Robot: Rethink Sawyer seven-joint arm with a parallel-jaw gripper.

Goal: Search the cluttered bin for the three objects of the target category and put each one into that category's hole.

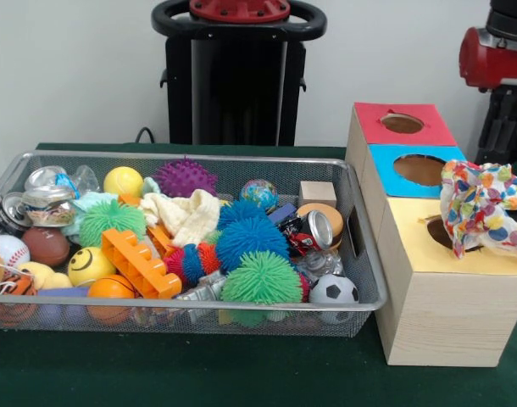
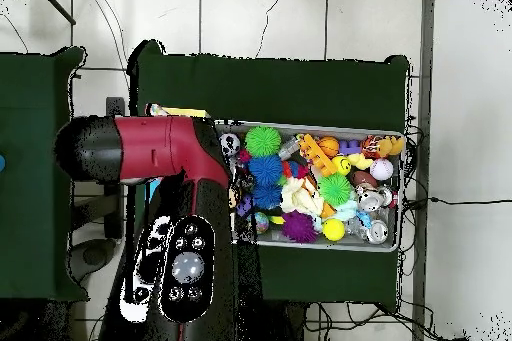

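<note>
A multicoloured spotted cloth is bunched upright over the dark hole in the yellow top of the wooden box. The arm comes down behind the cloth, with the gripper showing above it. In the overhead view the red and black arm covers the box, leaving only a yellow edge and a bit of blue showing. The wire bin holds a cream cloth, also visible from overhead, and a pale teal cloth among the toys.
The box also has a red top and a blue top, each with a round hole. In the bin are spiky balls, an orange brick, cans, a soccer ball, a wooden block and several other balls.
</note>
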